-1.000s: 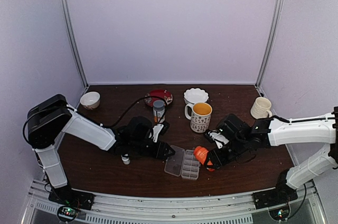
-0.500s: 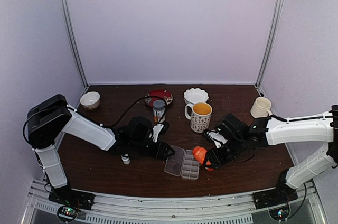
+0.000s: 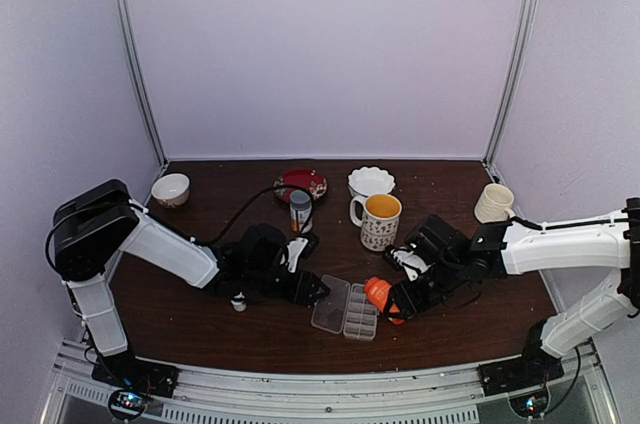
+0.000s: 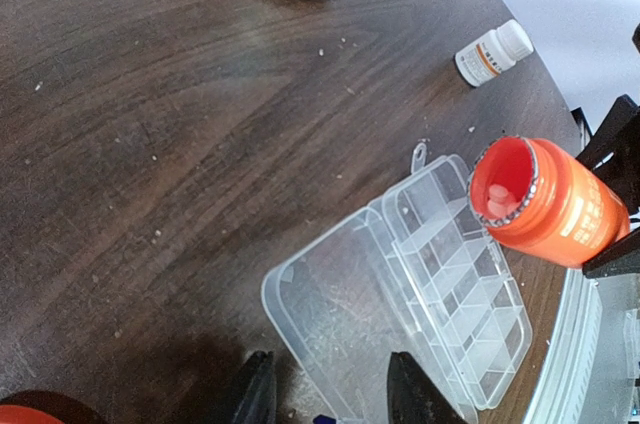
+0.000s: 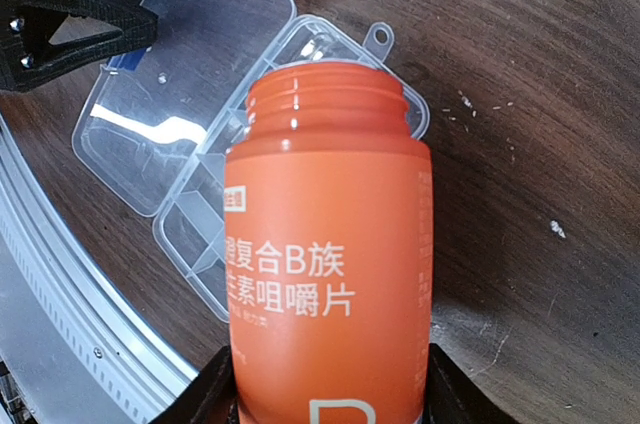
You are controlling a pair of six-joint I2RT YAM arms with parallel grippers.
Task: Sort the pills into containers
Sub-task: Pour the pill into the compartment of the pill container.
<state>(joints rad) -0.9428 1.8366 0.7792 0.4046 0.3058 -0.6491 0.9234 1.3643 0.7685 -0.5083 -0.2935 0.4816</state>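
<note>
The clear pill box (image 3: 346,309) lies open, with its lid (image 4: 335,309) flat on the table and its two rows of cells (image 4: 462,294) looking empty. My right gripper (image 3: 400,301) is shut on an uncapped orange bottle (image 5: 328,274), tilted with its mouth over the far end of the cells (image 5: 195,234). Pale pills (image 4: 497,197) show inside the bottle mouth in the left wrist view. My left gripper (image 4: 330,399) is open, low at the lid's near edge, its fingers (image 4: 255,399) either side of the lid's corner.
A flowered mug (image 3: 380,220), a white bowl (image 3: 371,181), a red plate (image 3: 301,182) and a grey-capped bottle (image 3: 300,210) stand behind. A small bowl (image 3: 171,188) is far left and a cream mug (image 3: 494,203) far right. Small white bottles lie by each arm (image 3: 238,301) (image 4: 493,52).
My left gripper has come down slightly. The right gripper and the orange bottle have barely shifted over the box.
</note>
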